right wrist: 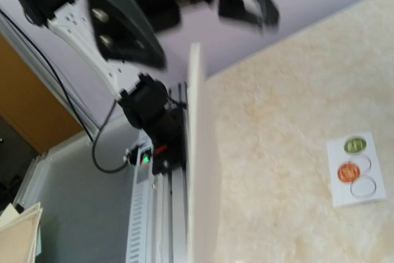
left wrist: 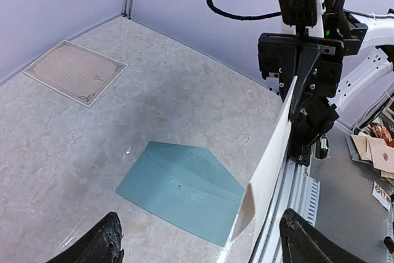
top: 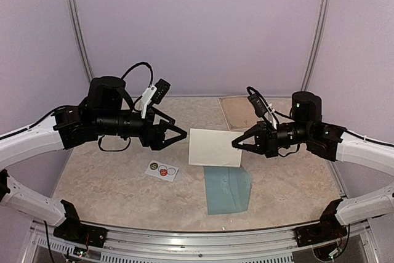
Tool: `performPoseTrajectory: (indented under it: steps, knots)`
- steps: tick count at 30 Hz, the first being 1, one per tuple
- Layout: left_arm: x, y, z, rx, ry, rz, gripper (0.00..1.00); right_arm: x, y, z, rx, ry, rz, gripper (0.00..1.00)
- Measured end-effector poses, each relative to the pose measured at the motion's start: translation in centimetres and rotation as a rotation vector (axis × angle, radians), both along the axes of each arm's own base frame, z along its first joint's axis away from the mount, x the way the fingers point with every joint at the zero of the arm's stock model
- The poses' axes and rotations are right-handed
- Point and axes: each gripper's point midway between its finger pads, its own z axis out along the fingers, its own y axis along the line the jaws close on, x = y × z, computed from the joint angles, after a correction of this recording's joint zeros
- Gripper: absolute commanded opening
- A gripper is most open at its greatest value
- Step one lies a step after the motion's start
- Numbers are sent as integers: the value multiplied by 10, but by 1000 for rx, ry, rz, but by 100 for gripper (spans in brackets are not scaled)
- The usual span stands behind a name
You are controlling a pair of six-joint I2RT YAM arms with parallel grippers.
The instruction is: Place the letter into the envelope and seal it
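The letter (top: 214,147), a white sheet, hangs above the table between the two arms. My right gripper (top: 237,144) is shut on its right edge. My left gripper (top: 183,133) stands open just off the sheet's left edge, with nothing between its fingers. In the left wrist view the letter (left wrist: 274,152) shows edge-on, with the dark fingertips (left wrist: 108,243) spread wide at the bottom. The right wrist view also shows the letter (right wrist: 200,170) edge-on, and my right fingers are hidden there. The teal envelope (top: 227,189) lies flat below the sheet, its flap open (left wrist: 181,189).
A small white card with round stickers (top: 162,170) lies left of the envelope (right wrist: 356,167). A tan sheet with an ornate border (top: 237,112) lies at the back of the table (left wrist: 75,72). Loose papers (left wrist: 372,152) sit beyond the rail at the table's near edge.
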Motion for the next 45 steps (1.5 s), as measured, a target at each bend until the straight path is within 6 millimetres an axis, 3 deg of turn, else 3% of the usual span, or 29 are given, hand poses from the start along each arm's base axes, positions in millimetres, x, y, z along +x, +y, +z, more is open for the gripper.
performPoseTrajectory:
  steps: [5,10,13,16,19,20,21,24,25,28,32,36,40,45]
  knots:
    - [-5,-13,14,75,-82,-24,89,1,13,-20,-96,42,24,0]
    - [-22,-44,-12,175,-88,-128,83,-6,29,-39,-183,77,74,0]
    - [-30,-52,-41,248,-54,-177,61,-10,36,-42,-213,79,101,0]
    - [-36,-55,-63,305,-28,-214,31,-13,41,-41,-228,68,123,0]
    - [-43,-57,-68,317,-20,-244,3,-14,41,-41,-241,61,128,0]
    - [-43,-57,-68,313,-16,-248,0,-14,41,-41,-245,59,126,0]
    - [-45,-58,-66,308,-18,-256,0,-13,41,-42,-248,56,120,10]
    - [-47,-59,-65,291,-16,-264,0,-6,41,-43,-260,48,78,62]
    - [-47,-60,-64,278,-14,-254,0,-2,41,-43,-263,49,53,74]
    - [-44,-57,-64,228,-10,-204,0,16,36,-38,-244,27,-80,86]
    - [-32,-47,-49,70,-41,-69,0,32,26,-27,-152,35,-245,90]
    - [-20,-32,-11,-185,-83,75,0,41,22,-21,-1,71,-338,90]
    - [-15,-16,28,-436,-97,162,0,40,33,-5,130,93,-328,89]
    - [-15,-7,49,-600,-80,200,0,29,51,28,284,75,-256,84]
